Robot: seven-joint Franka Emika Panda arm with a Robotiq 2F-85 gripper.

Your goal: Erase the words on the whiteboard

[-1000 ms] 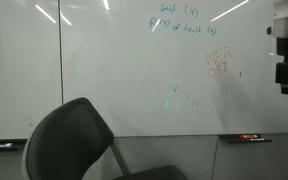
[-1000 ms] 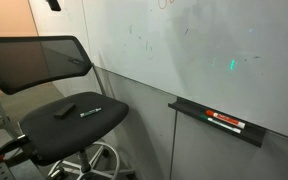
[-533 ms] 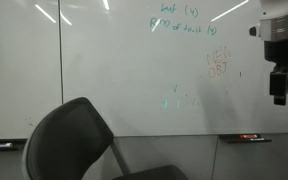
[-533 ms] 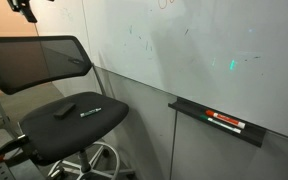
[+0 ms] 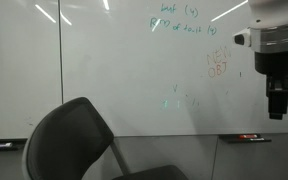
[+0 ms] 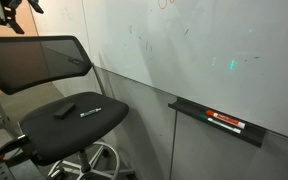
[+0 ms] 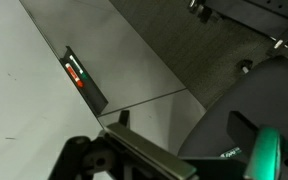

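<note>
The whiteboard [image 5: 104, 70] fills the wall in both exterior views and shows again in an exterior view [image 6: 204, 40] and at the left of the wrist view [image 7: 24, 90]. The words [image 5: 179, 100] are a few faint pale-green scribbles low on the board, below the bolder teal two-line handwriting [image 5: 184, 20]. My gripper [image 5: 276, 104] hangs at the right, pointing down, to the right of the words and away from them. It also shows at the top left of an exterior view [image 6: 6, 12]. In the wrist view the gripper [image 7: 184, 135] is open and empty.
A black mesh office chair [image 5: 79, 140] stands before the board, with a small dark block [image 6: 64, 110] and a marker on its seat. A dark tray [image 6: 219, 122] with markers hangs under the board's edge. Orange scribbles [image 5: 219, 65] lie near the gripper.
My gripper has come down and moved left along the board's right side. In the other exterior view it has slid leftwards along the top edge.
</note>
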